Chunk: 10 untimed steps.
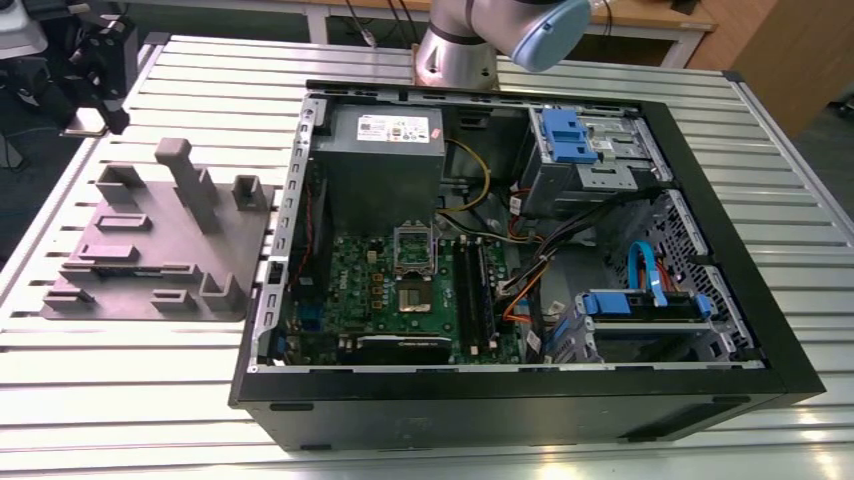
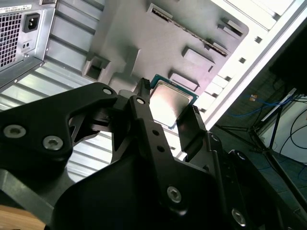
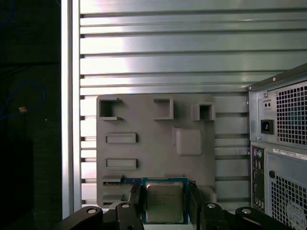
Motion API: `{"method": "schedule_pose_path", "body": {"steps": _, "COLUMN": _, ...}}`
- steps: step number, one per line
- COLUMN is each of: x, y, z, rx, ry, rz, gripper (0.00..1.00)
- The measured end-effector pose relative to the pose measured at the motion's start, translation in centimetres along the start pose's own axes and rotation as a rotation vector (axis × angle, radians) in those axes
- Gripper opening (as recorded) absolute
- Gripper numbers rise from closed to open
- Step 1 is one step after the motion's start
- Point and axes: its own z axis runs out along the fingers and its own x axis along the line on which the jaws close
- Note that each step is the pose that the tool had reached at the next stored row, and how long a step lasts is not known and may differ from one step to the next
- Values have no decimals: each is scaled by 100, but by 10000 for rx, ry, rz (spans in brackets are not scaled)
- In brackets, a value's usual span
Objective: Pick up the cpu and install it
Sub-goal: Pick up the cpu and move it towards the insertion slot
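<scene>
- We read the gripper (image 3: 164, 191) as closed narrow on the cpu (image 3: 164, 203). In both wrist views a finger (image 3: 135, 200) sits against each of two opposite edges.
- From the gripper there is no gap to cross. The cpu sits right between the fingertips, out at the tips rather than deep in.
- The cpu hangs over one edge of the grey plate (image 3: 144, 129), and we judge it is apart from it (it looks big against the plate's blocks, so raised, not resting).
- It lies flat, with its silvery top toward the wrist cameras and its underside toward the plate.
- In the first wrist view its sides run parallel with the plate's sides.
- The chip is near square, so it has no real long axis. The grip line runs straight across it, edge to edge.
- We cannot tell which corner carries any mark or notch.
- The computer case (image 1: 534, 400) stands on the tabletop (image 1: 134, 400) just beside the plate, on the exterior view's right of it.
- The socket (image 1: 414, 262) lies inside the case, past the case wall that is nearest the plate.
</scene>
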Motion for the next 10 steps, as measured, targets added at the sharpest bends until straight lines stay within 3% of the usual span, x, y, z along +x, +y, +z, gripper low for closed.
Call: {"method": "schedule_pose_path", "body": {"steps": 10, "x": -21, "y": 1, "z": 0, "rx": 0, "ry": 0, "rz": 0, "gripper": 47}}
